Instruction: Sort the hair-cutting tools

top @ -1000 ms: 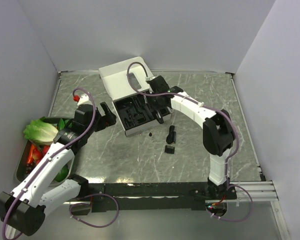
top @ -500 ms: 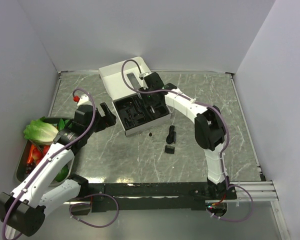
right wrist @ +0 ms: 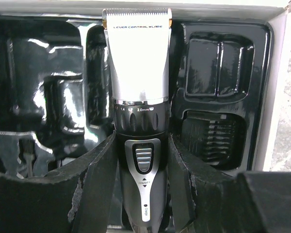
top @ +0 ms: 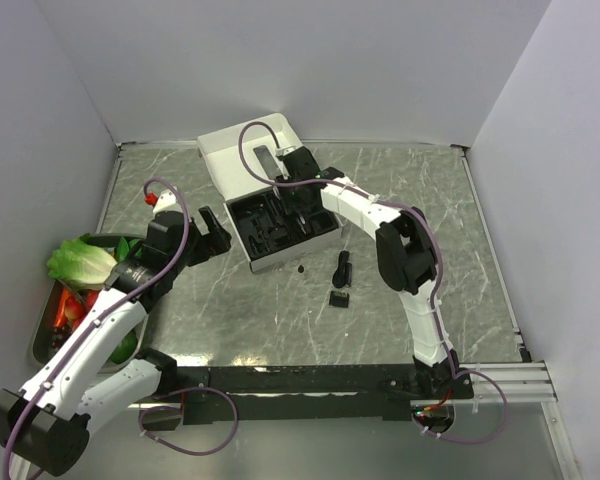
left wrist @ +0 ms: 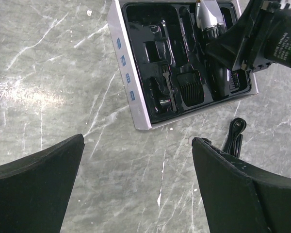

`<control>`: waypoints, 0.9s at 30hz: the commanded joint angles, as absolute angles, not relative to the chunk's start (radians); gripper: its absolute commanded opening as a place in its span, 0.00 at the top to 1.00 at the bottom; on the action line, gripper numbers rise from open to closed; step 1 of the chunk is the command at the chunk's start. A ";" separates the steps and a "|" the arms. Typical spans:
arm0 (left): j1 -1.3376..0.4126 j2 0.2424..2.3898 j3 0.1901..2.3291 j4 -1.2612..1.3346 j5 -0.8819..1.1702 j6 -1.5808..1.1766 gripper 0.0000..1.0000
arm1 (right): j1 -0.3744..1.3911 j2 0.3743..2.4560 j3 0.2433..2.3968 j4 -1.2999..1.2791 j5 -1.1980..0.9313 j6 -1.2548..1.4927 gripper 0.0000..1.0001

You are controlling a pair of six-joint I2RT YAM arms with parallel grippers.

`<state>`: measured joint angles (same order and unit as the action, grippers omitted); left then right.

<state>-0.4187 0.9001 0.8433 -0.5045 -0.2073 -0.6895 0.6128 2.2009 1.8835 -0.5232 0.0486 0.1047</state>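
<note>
My right tool (right wrist: 140, 150) pinches the clipper (right wrist: 138, 73) by its black grip, fingers tight on both sides, silver blade head pointing away from me. The clipper is over the middle slot of the black insert (left wrist: 155, 53) in the white box (left wrist: 128, 82); seated or just above it, can't tell. One comb attachment (left wrist: 191, 90) lies in a slot just beside the clipper. My left tool (left wrist: 138, 189) is spread wide, holding nothing, hovering over the surface (left wrist: 48, 73) left of the box. The cord (top: 342, 267) lies on the surface near the box's near side, with a small black piece (top: 338, 298) just beside it.
</note>
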 commanded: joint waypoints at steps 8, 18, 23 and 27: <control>-0.420 0.867 0.884 -0.525 -0.224 -0.666 0.01 | 0.620 2.238 1.977 -0.512 0.133 0.163 0.82; -0.420 0.850 0.871 -0.528 -0.221 -0.676 0.01 | 0.624 2.203 1.941 -0.495 0.095 0.179 0.57; -0.420 0.844 0.871 -0.532 -0.221 -0.683 0.01 | 0.635 2.181 1.951 -0.508 0.094 0.167 0.39; -0.420 0.838 0.868 -0.534 -0.216 -0.689 0.00 | 0.638 2.191 1.985 -0.541 0.098 0.163 0.28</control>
